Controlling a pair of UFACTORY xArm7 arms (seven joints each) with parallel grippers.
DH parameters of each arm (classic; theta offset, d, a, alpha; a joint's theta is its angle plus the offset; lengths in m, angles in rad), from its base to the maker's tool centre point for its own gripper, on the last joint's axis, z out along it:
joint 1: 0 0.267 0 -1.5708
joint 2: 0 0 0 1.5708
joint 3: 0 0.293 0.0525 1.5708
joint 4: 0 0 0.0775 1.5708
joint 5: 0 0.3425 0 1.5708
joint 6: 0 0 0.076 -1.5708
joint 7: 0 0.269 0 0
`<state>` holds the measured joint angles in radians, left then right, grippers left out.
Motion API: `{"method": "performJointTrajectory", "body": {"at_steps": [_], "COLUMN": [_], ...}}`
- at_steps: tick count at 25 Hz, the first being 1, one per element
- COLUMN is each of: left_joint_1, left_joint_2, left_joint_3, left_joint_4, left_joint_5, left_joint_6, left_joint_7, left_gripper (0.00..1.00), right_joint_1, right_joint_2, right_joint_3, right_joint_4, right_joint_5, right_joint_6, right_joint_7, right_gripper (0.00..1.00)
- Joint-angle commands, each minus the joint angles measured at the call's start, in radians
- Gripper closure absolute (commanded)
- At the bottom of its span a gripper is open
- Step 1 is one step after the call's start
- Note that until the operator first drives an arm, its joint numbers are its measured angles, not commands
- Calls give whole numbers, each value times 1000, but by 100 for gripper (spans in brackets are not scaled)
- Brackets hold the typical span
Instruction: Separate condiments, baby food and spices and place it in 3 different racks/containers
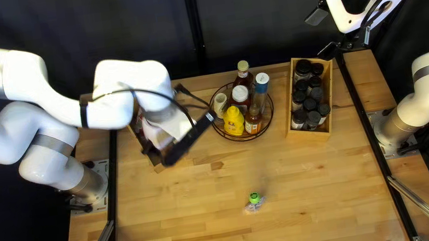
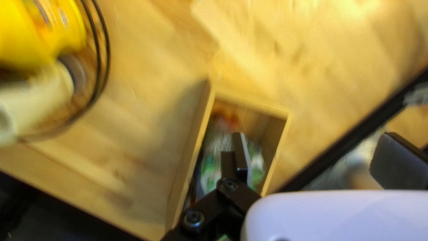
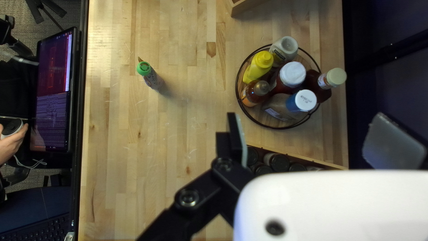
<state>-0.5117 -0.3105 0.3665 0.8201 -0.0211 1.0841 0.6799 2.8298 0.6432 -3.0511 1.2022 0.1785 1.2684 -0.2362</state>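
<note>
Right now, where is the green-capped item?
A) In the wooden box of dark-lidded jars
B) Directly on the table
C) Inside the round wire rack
B: the green-capped item is directly on the table, apart from both the round wire rack and the wooden box.

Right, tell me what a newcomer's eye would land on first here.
Probably the bright yellow squeeze bottle, crowded among other condiments in the round wire rack. Next, perhaps, the green-capped pouch, alone nearer the table's front edge, then the white left arm looming over a wooden box.
</note>
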Motion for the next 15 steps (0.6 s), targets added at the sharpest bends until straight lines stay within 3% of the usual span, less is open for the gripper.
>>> {"method": "performJointTrajectory", "body": {"at_steps": [1,9,15], "left_joint_1": [-44,-79,-94], "left_joint_2": [91,255,353], "left_joint_3": [-29,-78,-86], "left_joint_4": [45,91,164], "left_joint_5": [-69,-104,-88], "left_joint_6": [-117,-360,-398], "left_joint_7": [-46,-325,-582], "left_gripper": [0,0,0], "right_joint_1": [0,0,0], "right_joint_2": [0,0,0], "right_joint_3": [0,0,0], "right_joint_4": [0,0,0], "right_joint_5": [0,0,0], "right_joint_6": [0,0,0], "right_joint_7": [0,0,0], "right_gripper": [0,0,0]}}
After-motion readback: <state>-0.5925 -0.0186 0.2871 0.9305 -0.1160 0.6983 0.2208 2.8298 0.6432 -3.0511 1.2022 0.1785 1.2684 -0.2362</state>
